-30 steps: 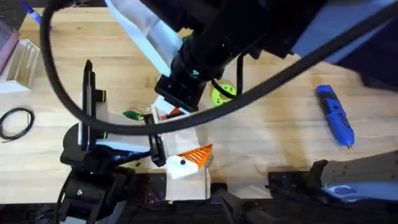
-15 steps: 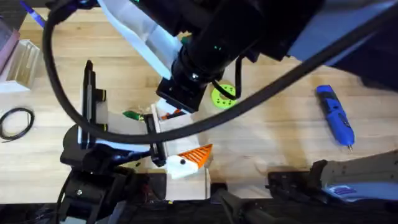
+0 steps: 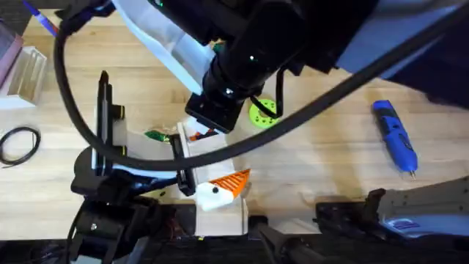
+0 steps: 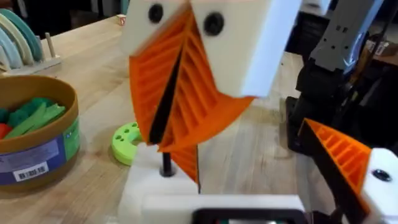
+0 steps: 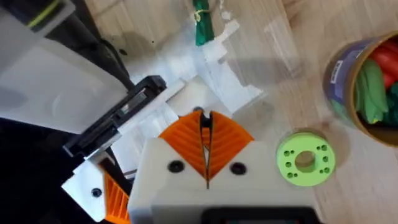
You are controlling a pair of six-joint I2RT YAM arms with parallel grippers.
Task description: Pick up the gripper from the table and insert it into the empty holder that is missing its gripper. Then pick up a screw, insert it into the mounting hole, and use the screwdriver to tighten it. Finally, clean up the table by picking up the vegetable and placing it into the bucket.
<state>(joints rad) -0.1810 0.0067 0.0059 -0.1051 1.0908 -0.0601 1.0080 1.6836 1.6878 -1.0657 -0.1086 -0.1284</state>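
Wide pale wooden desk (image 3: 330, 161), and the right arm (image 3: 249, 51) reaches across the middle, right under the camera, to work at the near-centre fixture. Its right gripper (image 5: 204, 134) has the orange ribbed pads pressed together on a thin dark screw (image 4: 165, 163), held pointing down so it can drop into a mounting hole. Below it is a plain white plastic block (image 4: 155, 190), I'd say the holder; whether the tip is in the hole, I can't tell.

The left gripper (image 3: 209, 189) is at that fixture, its fingers open. The small orange ribbed plastic wedge (image 3: 231, 181) on a white piece there is one of its fingertips.

The round tan bucket (image 4: 37, 155) stands nearby with toy greens inside. The bright blue pen-shaped screwdriver (image 3: 396, 137) lies well apart to the right, clear of the work. The small dark green toy vegetable (image 3: 155, 135) lies on the desk beside the fixture.
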